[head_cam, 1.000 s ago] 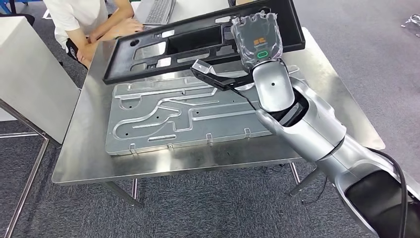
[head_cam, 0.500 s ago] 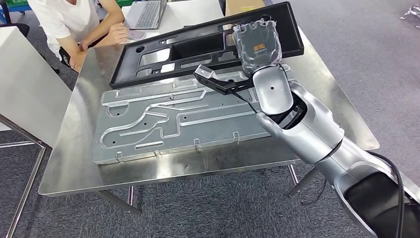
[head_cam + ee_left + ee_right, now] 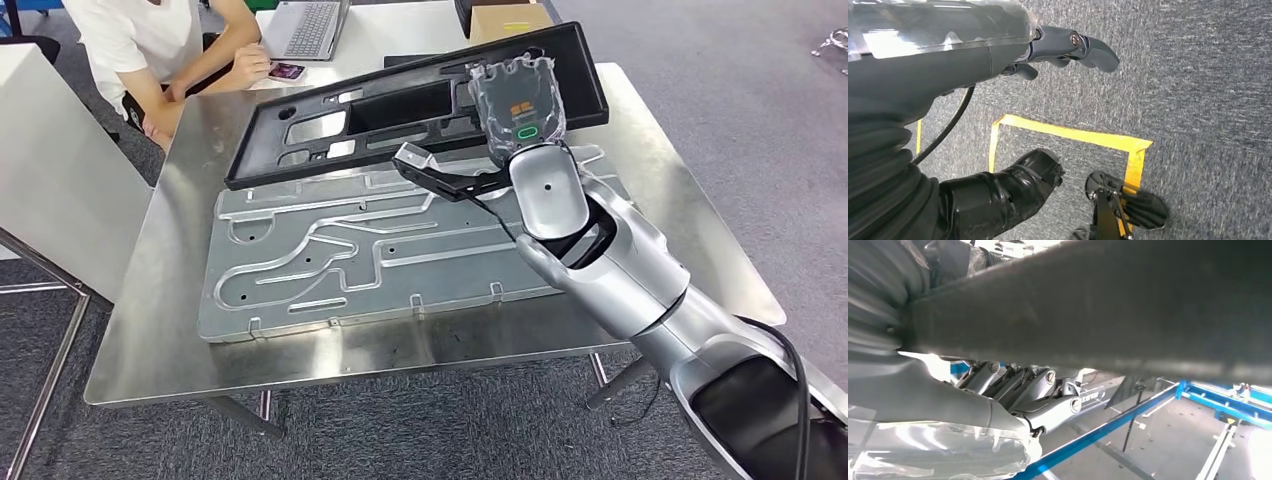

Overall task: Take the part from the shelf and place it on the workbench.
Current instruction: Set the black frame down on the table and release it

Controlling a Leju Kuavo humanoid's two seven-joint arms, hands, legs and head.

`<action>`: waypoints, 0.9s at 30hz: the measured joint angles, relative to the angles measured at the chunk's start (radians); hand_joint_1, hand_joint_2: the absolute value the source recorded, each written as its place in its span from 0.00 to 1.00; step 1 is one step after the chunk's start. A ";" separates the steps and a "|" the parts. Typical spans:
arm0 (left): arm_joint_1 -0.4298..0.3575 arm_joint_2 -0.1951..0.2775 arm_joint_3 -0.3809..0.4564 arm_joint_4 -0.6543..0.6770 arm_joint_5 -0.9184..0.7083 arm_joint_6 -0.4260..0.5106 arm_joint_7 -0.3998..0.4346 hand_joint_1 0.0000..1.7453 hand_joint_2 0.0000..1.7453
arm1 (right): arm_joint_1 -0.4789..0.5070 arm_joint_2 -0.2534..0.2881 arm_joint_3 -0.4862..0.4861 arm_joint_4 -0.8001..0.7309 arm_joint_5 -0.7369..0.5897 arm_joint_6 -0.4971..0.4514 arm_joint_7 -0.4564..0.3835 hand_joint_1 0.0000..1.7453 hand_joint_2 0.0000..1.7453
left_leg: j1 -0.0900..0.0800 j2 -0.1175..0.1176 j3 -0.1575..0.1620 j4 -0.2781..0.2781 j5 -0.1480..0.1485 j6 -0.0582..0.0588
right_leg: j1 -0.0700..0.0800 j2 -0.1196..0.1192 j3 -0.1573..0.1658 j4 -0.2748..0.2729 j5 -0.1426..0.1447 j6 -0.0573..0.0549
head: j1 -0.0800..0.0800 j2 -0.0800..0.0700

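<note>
Right robot hand (image 3: 520, 98) gripping black part (image 3: 400, 100), lengthwise across workbench (image 3: 150, 330)

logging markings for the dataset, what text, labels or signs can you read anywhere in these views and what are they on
No text can be read as words in any view.
Orange mark on the back of the right hand, under its clear cover: too small to read.
Green oval outline just below it: a sign, no letters visible.
Small marking on the hand's metal near the fingers in the right wrist view: too blurred to read.
Black part, metal plate, laptop: no readable print.
</note>
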 joint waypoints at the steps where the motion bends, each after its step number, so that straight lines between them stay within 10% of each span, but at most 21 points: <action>1: 0.000 0.000 0.000 0.000 0.000 0.000 0.000 0.00 1.00 | 0.000 0.000 0.000 0.003 0.001 -0.001 -0.002 1.00 1.00 | 0.000 -0.001 0.000 0.011 -0.010 -0.006 | -0.002 -0.002 0.023 -0.054 0.027 0.001 | 0.001 0.000; 7: 0.000 -0.001 -0.001 0.000 0.002 0.002 -0.004 0.00 1.00 | 0.006 0.005 -0.002 0.011 0.003 -0.011 -0.005 1.00 1.00 | -0.002 -0.001 -0.021 0.059 -0.048 -0.034 | 0.000 0.001 0.055 -0.125 0.031 -0.035 | -0.001 0.000; 12: -0.001 -0.002 -0.002 0.000 0.002 0.003 -0.004 0.00 1.00 | 0.022 0.010 -0.002 0.025 0.004 -0.020 -0.016 1.00 1.00 | 0.002 0.000 -0.165 0.301 -0.122 -0.049 | 0.001 0.003 0.075 -0.127 0.015 -0.050 | -0.006 0.000; 17: 0.001 0.000 -0.002 0.000 0.001 0.003 -0.005 0.00 1.00 | 0.036 0.012 -0.002 0.042 0.004 -0.027 -0.024 1.00 1.00 | -0.005 0.000 -0.098 0.084 0.032 -0.025 | 0.006 0.005 0.111 -0.131 -0.010 -0.045 | -0.005 0.000; 23: -0.002 0.001 -0.003 0.000 0.002 0.003 -0.003 0.00 1.00 | 0.041 0.014 -0.003 0.053 0.004 -0.032 -0.029 1.00 1.00 | -0.006 0.002 -0.055 0.010 0.036 -0.001 | 0.007 0.004 0.106 -0.113 -0.033 -0.017 | -0.002 0.000; 27: -0.003 0.000 -0.003 0.000 0.002 0.003 0.002 0.00 1.00 | 0.050 0.014 -0.003 0.063 0.004 -0.032 -0.030 1.00 1.00 | -0.005 0.002 -0.038 0.006 0.024 0.011 | 0.007 0.003 -0.019 0.101 -0.104 -0.011 | 0.000 0.000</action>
